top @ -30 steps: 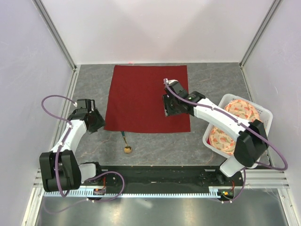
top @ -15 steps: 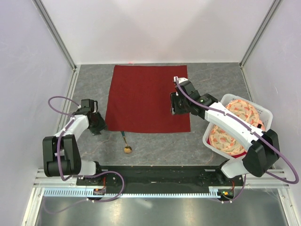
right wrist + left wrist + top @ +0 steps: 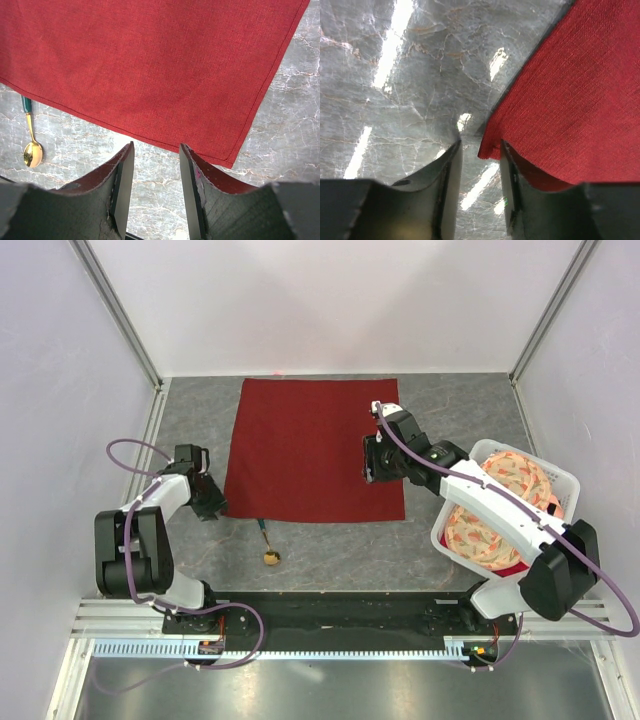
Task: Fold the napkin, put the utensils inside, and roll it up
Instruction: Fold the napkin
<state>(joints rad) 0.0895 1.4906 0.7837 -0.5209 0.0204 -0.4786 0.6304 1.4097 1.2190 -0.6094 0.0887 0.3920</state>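
Early stage: the napkin [image 3: 315, 450] lies flat and unfolded in the middle of the table [image 3: 470, 410], so folding, loading and rolling are all judged to be left. It is a plain dark red woven square, its near-left corner slightly raised. The left gripper [image 3: 480, 148] straddles that corner, jaws apart, not clamped. The right gripper [image 3: 156, 150] hovers over the near-right corner, jaws apart and empty. The spoon [image 3: 267, 542] lies partly under the cloth, handle end beneath the near hem.

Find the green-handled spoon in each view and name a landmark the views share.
Top external: spoon lower centre-left, handle at the napkin's near edge.
Left wrist: not in it.
Right wrist: spoon at far left, bowl lowest.
Shared landmark: the napkin, in all three views.
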